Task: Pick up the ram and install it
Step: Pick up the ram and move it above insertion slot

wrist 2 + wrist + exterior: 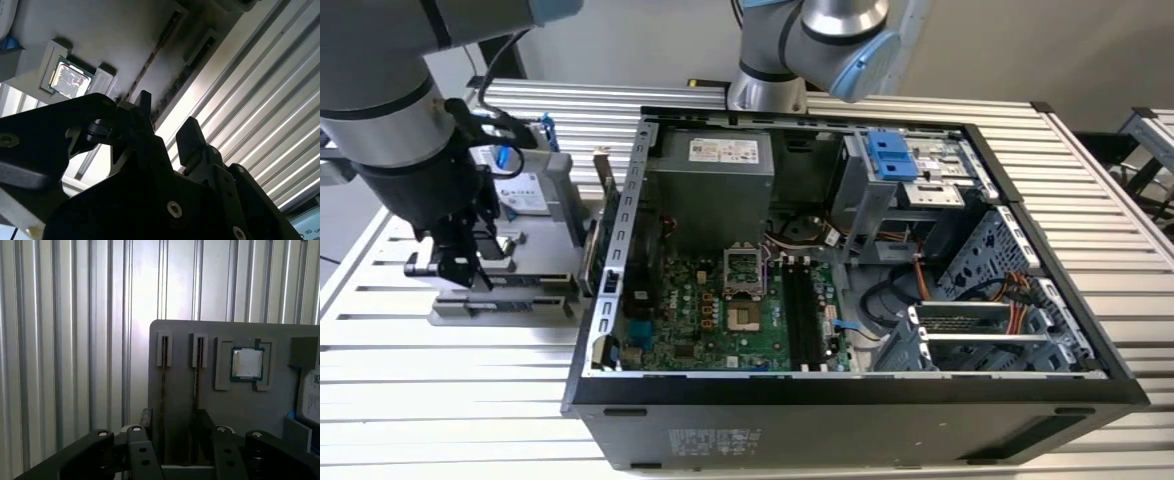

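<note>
Two ram strips stand on edge in slots of a grey holder plate (180, 340). In the first wrist view they appear as thin dark lines, one ram (163, 390) beside another ram (196, 390). In the second wrist view the same ram strips (157, 50) run past the fingertips. My gripper (175, 422) hangs open just above the holder, its black fingers (146, 417) apart with nothing between them. In the exterior view the gripper (454, 268) hovers over the holder (507, 300) at the exterior view's left, outside the computer case.
A square silver processor chip (247, 363) sits in a recess of the holder beside the ram slots. A hard drive (523, 192) stands behind the gripper. The open computer case (854, 380) shows the motherboard's long black memory slots (807, 310). The table is ribbed metal (440, 400).
</note>
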`<move>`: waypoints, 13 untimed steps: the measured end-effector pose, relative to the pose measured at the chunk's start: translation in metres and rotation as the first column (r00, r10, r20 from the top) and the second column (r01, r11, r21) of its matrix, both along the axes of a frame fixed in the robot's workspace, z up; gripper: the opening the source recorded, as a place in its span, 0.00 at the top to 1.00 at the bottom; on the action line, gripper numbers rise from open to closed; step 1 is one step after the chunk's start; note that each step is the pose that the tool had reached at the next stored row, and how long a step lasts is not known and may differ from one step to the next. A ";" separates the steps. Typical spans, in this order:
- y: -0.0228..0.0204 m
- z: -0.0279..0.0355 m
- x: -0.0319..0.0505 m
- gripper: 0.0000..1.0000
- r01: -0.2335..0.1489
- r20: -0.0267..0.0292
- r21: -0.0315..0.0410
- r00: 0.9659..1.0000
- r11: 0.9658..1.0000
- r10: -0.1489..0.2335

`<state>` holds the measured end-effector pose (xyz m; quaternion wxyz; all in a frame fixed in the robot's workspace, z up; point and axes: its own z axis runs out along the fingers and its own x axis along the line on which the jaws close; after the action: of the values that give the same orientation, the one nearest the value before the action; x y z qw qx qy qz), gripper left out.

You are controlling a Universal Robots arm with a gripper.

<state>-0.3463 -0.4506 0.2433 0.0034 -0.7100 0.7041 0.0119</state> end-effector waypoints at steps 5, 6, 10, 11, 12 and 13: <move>0.0000 -0.0073 0.0001 0.00 0.020 0.000 0.000 1.000 1.000 -0.020; 0.0000 -0.0089 0.0002 0.00 0.020 0.000 0.000 1.000 1.000 -0.020; -0.0045 -0.0349 0.0013 0.00 0.021 0.000 0.000 1.000 1.000 -0.021; -0.0047 -0.0367 0.0013 0.00 0.022 0.000 0.000 1.000 1.000 -0.022; -0.0048 -0.0386 0.0013 0.00 0.022 0.000 0.000 1.000 1.000 -0.022; -0.0049 -0.0403 0.0014 0.00 0.022 0.000 0.000 1.000 1.000 -0.022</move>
<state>-0.3449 -0.4555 0.2029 0.0035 -0.7021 0.7120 0.0118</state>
